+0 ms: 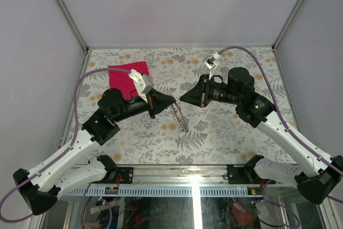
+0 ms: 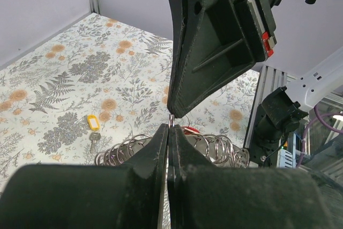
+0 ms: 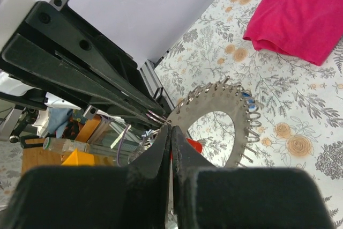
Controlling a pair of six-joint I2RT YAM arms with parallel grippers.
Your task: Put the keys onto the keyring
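My left gripper (image 1: 172, 100) and right gripper (image 1: 181, 99) meet tip to tip above the middle of the table. The left gripper (image 2: 170, 128) is shut on a small split ring of the keyring (image 1: 180, 117), a flat silvery loop (image 3: 214, 105) strung with several rings and a tiny blue piece (image 3: 246, 97), which hangs below. The right gripper (image 3: 171, 130) is shut at the same small ring, and a key with a red head (image 3: 195, 144) hangs below; the head also shows in the left wrist view (image 2: 187, 130). A yellow-headed key (image 2: 93, 124) lies on the table, apart from both grippers.
A pink-red cloth (image 1: 127, 78) lies at the back left on the floral table cover (image 1: 225, 127), also seen in the right wrist view (image 3: 300, 14). Grey walls close in the table on three sides; an aluminium rail (image 1: 182, 167) runs along the near edge.
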